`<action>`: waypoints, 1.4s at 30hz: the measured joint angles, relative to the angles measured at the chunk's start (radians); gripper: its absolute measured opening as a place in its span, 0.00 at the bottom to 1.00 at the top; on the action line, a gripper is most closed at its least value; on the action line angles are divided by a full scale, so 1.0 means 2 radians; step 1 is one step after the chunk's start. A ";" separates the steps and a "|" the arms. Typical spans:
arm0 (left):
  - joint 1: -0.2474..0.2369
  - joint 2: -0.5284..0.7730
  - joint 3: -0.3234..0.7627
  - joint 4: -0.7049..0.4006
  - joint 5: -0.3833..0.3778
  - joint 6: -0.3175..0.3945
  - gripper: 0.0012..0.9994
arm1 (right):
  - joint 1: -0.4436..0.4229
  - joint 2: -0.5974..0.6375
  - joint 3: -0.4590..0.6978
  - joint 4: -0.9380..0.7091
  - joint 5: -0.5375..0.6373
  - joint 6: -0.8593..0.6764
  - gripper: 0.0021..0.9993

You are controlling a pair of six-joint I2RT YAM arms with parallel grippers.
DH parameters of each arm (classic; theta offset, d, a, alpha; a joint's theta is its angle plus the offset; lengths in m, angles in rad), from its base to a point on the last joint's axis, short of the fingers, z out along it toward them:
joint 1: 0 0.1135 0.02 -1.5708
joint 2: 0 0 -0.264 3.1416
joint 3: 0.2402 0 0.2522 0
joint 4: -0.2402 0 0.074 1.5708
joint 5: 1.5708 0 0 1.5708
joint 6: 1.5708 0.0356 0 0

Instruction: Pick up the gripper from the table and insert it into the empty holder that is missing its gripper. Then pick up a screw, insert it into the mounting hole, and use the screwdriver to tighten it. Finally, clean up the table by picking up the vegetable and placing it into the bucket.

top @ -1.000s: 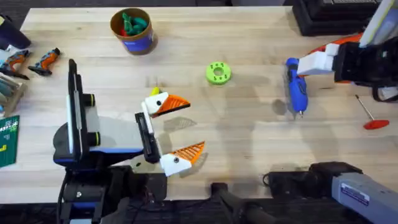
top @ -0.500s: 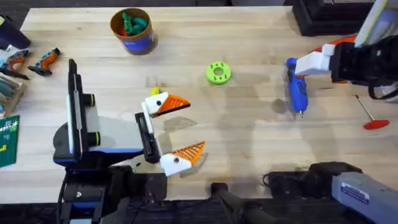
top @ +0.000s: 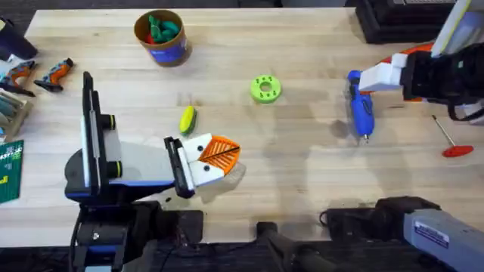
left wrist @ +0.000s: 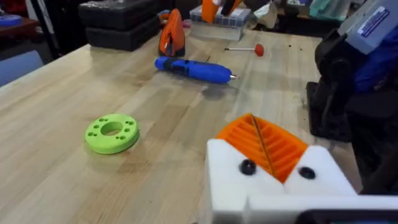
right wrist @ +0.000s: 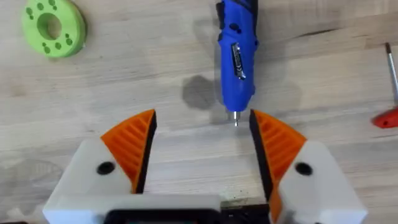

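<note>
left pincer (top: 219,153): clenched, orange pads pressed together, nothing between them; low over the desk (top: 302,174) in front of its base.
vegetable (top: 187,119): lies on the desk just beyond and slightly left of the left pincer; long axis runs away from the bases.
bucket (top: 160,36): far left, well apart from the vegetable, already holds green and red bits.
right pincer (right wrist: 202,146): released, jaws spread, empty.
screwdriver (right wrist: 237,58): flat on the desk just ahead of the right pincer, tip toward the gap.
nearer arm: left for the vegetable, right for the screwdriver.
</note>
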 joint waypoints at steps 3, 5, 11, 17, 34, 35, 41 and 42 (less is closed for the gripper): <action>0.000 0.000 0.000 0.000 0.000 0.000 0.00 | 0.000 0.000 0.000 0.000 0.000 -0.005 0.85; 0.000 0.000 0.000 0.000 0.000 0.000 0.00 | 0.000 0.002 0.000 0.002 0.000 -0.013 0.85; 0.000 0.000 0.000 0.000 0.000 0.000 0.00 | 0.000 0.039 0.000 0.024 0.000 -0.038 0.98; 0.000 0.000 0.000 0.000 0.000 0.000 0.00 | -0.003 0.096 0.000 0.053 0.000 -0.065 0.99; 0.000 0.000 0.000 0.000 0.000 0.000 0.00 | -0.058 0.205 0.000 0.130 0.000 -0.103 0.99; 0.000 0.000 0.000 0.000 0.000 0.000 0.00 | -0.058 0.211 0.000 0.135 0.000 -0.106 0.99; 0.000 0.000 0.000 0.000 0.000 0.000 0.00 | -0.058 0.250 0.000 0.152 0.000 -0.120 0.99; 0.000 0.000 0.000 0.000 0.000 0.000 0.00 | -0.058 0.256 0.000 0.153 0.000 -0.124 0.99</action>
